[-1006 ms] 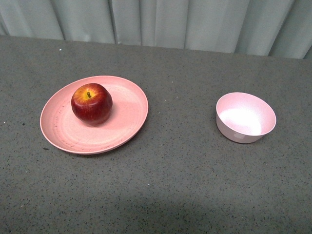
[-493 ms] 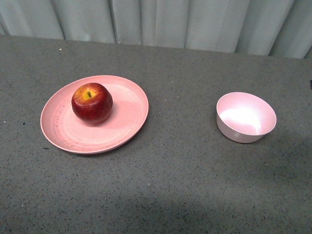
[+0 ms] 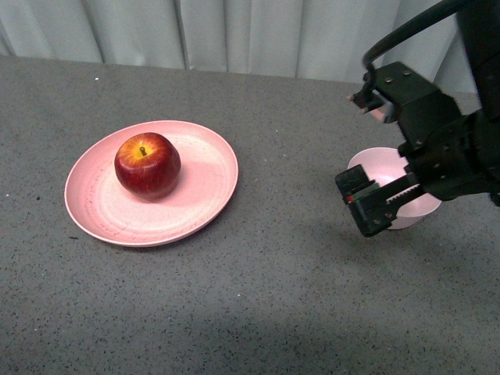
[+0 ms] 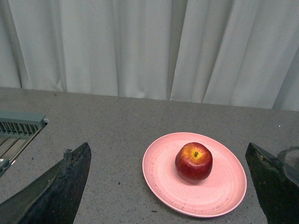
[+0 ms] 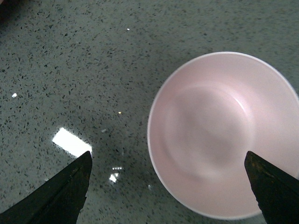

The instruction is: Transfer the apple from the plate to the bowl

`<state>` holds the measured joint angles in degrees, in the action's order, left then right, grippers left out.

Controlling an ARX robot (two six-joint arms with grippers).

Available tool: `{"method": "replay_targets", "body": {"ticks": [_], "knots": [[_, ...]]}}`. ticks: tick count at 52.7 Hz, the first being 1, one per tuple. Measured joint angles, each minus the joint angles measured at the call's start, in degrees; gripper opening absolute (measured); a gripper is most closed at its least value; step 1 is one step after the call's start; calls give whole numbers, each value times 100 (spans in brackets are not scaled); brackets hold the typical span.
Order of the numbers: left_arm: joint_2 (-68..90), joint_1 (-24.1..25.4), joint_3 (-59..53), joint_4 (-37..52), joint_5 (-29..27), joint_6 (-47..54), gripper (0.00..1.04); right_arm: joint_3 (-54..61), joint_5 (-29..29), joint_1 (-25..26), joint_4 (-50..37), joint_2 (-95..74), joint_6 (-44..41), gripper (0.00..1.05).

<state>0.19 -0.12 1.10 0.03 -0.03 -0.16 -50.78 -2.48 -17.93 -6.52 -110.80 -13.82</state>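
Observation:
The dark-red apple (image 3: 147, 164) sits on the salmon-pink plate (image 3: 101, 223) at the table's left. In the left wrist view the apple (image 4: 194, 162) and plate (image 4: 163, 191) lie ahead of my open left gripper (image 4: 167, 149), well apart from its fingers (image 4: 70, 186). This gripper does not show in the front view. At the right, my right gripper (image 3: 362, 156) hangs open over the pale pink bowl (image 3: 366, 166) and hides part of it. The right wrist view looks down into the empty bowl (image 5: 224, 130) between the spread fingers of my right gripper (image 5: 167, 155).
A pale curtain (image 3: 250, 31) hangs along the table's far edge. The grey speckled tabletop (image 3: 281, 281) stretches between plate and bowl. A grey-green ribbed part (image 4: 18, 123) shows at one side of the left wrist view.
My right arm has come into the front view from the right and now hangs over the bowl. Apple, plate and bowl have not moved.

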Motion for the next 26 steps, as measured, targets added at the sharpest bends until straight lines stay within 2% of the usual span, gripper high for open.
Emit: {"method": "replay_targets", "body": {"ticks": [15,18,22,26], "knots": [[0,0,0,0,-2,0,98,-664,48,-162,186,-907,94,94],[0,0,0,0,-2,0,98,-723,50,-162,236,-981,116,89],[0,0,0,0,-2,0,98,-798,83,-155,299,-1102,142,75],[0,0,0,0,0,0,98,-822,77,-144,334,-1152,149,66]]}}
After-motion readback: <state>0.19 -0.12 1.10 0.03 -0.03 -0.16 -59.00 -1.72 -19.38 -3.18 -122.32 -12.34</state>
